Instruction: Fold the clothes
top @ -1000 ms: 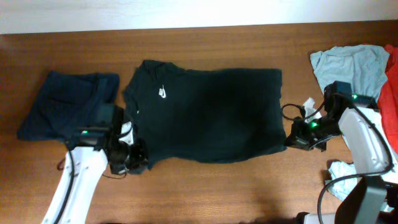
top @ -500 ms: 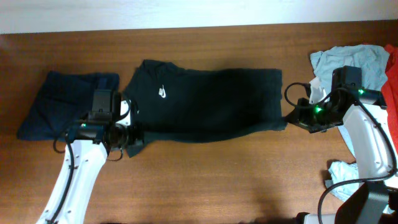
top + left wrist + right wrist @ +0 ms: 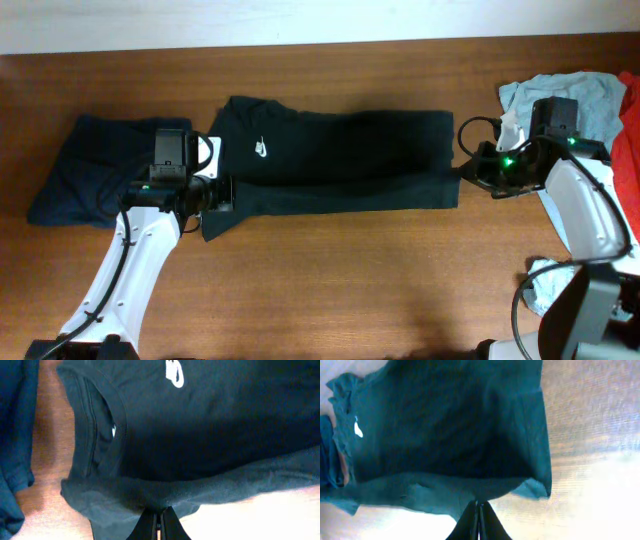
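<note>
The black T-shirt with a small white chest logo lies across the table's middle, its near half lifted and folded toward the far side. My left gripper is shut on the shirt's near left edge. My right gripper is shut on the near right edge. The logo also shows in the left wrist view. A dark-navy garment lies folded at the left. Light-blue and red garments lie at the right.
A small pale cloth lies near the right front, beside the right arm's base. The wooden table extends toward the front. A white wall edge runs along the back.
Both grippers have carried the shirt's near edge toward the far side, so the shirt now looks much narrower, folded lengthwise. Both arms moved away from the front edge.
</note>
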